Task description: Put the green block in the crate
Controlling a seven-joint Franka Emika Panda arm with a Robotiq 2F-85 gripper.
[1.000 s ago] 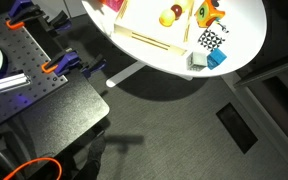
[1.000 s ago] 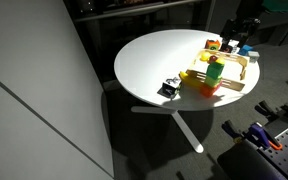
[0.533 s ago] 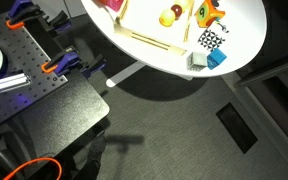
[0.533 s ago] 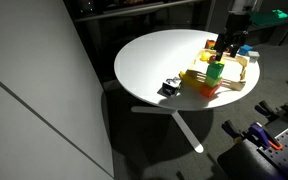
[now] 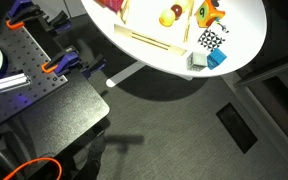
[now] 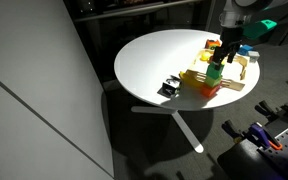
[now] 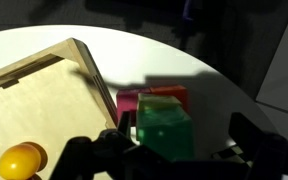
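Wrist view: green block sits between the fingers, spread wide, tips in view. Pink block half hidden behind. Crate cropped, near bench edge.

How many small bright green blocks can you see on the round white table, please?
1. The small bright green block sits under the open end effector, on top of a stack of blocks, just outside the pale wooden crate. Others may be hidden.
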